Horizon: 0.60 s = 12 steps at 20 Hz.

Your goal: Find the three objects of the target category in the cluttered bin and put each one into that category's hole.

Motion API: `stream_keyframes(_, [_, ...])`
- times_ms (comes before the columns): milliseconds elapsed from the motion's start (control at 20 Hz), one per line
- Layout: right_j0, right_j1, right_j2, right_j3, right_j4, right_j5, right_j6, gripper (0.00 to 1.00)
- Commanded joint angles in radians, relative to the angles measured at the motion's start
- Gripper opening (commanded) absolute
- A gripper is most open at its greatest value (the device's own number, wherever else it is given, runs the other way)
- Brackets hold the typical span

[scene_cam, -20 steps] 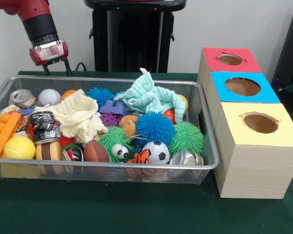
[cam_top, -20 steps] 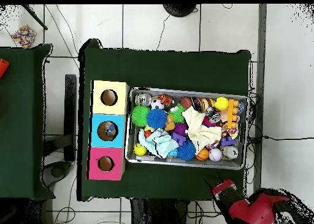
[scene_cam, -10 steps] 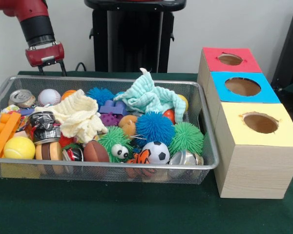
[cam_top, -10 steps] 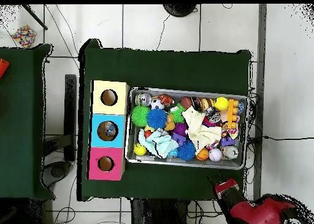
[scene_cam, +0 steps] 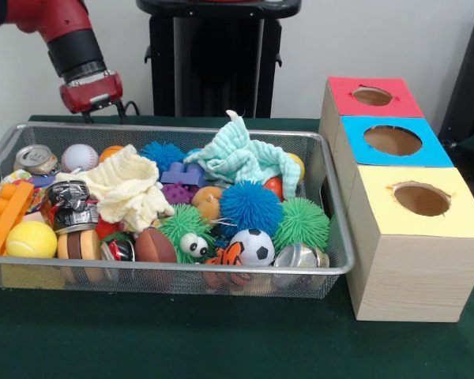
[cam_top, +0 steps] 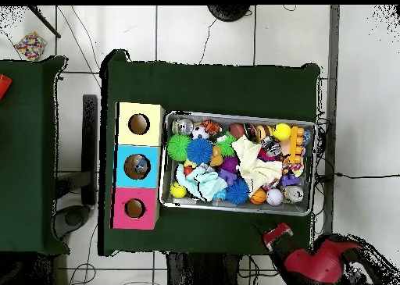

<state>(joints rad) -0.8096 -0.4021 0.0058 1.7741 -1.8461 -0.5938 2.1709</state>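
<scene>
A wire mesh bin [scene_cam: 182, 129] is packed with toys. Among them are a baseball [scene_cam: 80, 156], a soccer ball [scene_cam: 256, 246], a yellow tennis ball [scene_cam: 31, 238], a brown football [scene_cam: 155, 246], a blue spiky ball [scene_cam: 250, 208], green spiky balls [scene_cam: 302, 223], a cream cloth [scene_cam: 130, 188], a mint cloth [scene_cam: 241, 156], cans [scene_cam: 36, 159] and an orange brick [scene_cam: 6, 215]. To the right stand the red box [scene_cam: 371, 96], blue box [scene_cam: 393, 140] and yellow box [scene_cam: 421, 199], each with a round hole. My gripper [scene_cam: 103, 113] hangs open and empty just behind the bin's far left rim; overhead, the gripper [cam_top: 275, 236] is outside the bin [cam_top: 238, 208].
The black pedestal [scene_cam: 217, 59] rises behind the bin. Green cloth covers the table [scene_cam: 221, 339]. In the overhead view the boxes [cam_top: 137, 166] line the bin's left side, and a second green table [cam_top: 27, 153] stands at the far left.
The gripper has swung sideways behind the bin's far rim, ending a little further right in the front view and slightly lower. Nothing in the bin has moved.
</scene>
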Motion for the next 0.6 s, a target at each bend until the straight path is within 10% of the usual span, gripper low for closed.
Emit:
stream_keyframes(50, [0.149, 0.062, -0.028, -0.041, -0.132, 0.054, 0.051, 1.0])
stream_keyframes(600, [0.441, 0.141, -0.26, -0.105, -0.254, 0.009, 0.306, 1.0])
